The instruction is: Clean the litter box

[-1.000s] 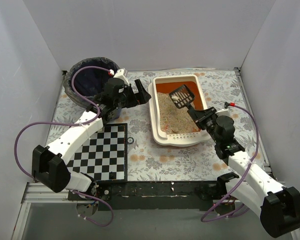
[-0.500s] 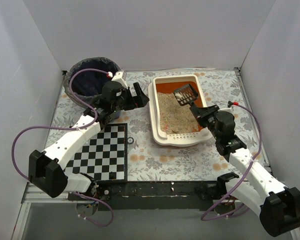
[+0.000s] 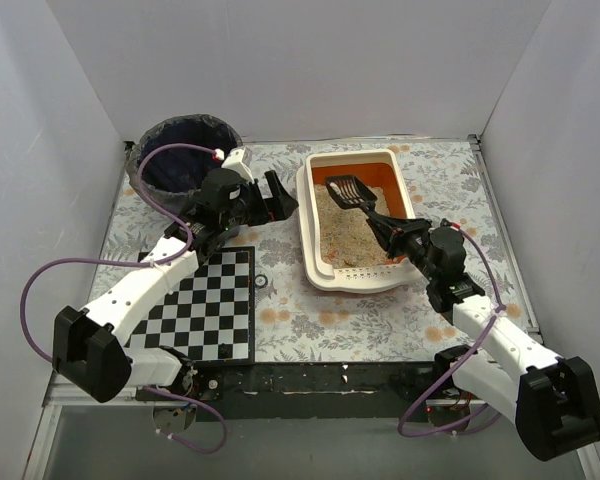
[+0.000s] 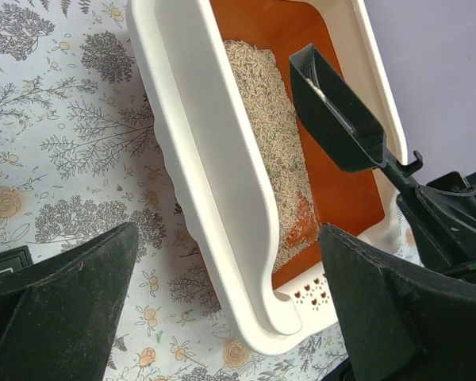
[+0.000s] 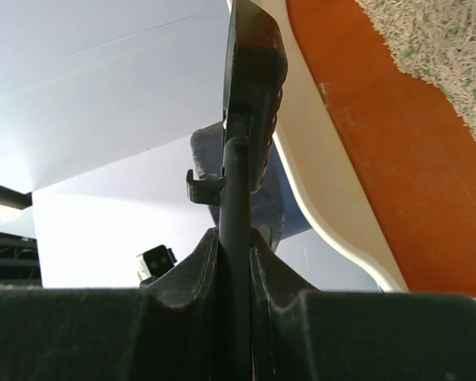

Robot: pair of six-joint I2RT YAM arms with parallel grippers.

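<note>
Litter box (image 3: 306,215): on the table (image 3: 440,180), centre-right; near corner hidden behind the right arm (image 3: 480,330).
Right claw (image 3: 390,228): clamped narrow on the scoop (image 3: 346,190) handle, over the box.
Scoop load: a small white clump.
Left claw (image 3: 277,195): wide, holding nothing, just beside the box's left rim.
Bin (image 3: 180,160): near rim hidden by the left arm (image 3: 150,275).

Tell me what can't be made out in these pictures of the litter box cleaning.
- Scoop contents beyond a small white clump: too small from the top camera; left wrist shows mostly its outside, right wrist shows it edge-on.
- Bin contents: dark inside, nothing distinguishable from the top camera.
- Litter box near right corner: covered by the right tool in the top view.
- Clumps in the litter: grains too fine in the top view.
</note>
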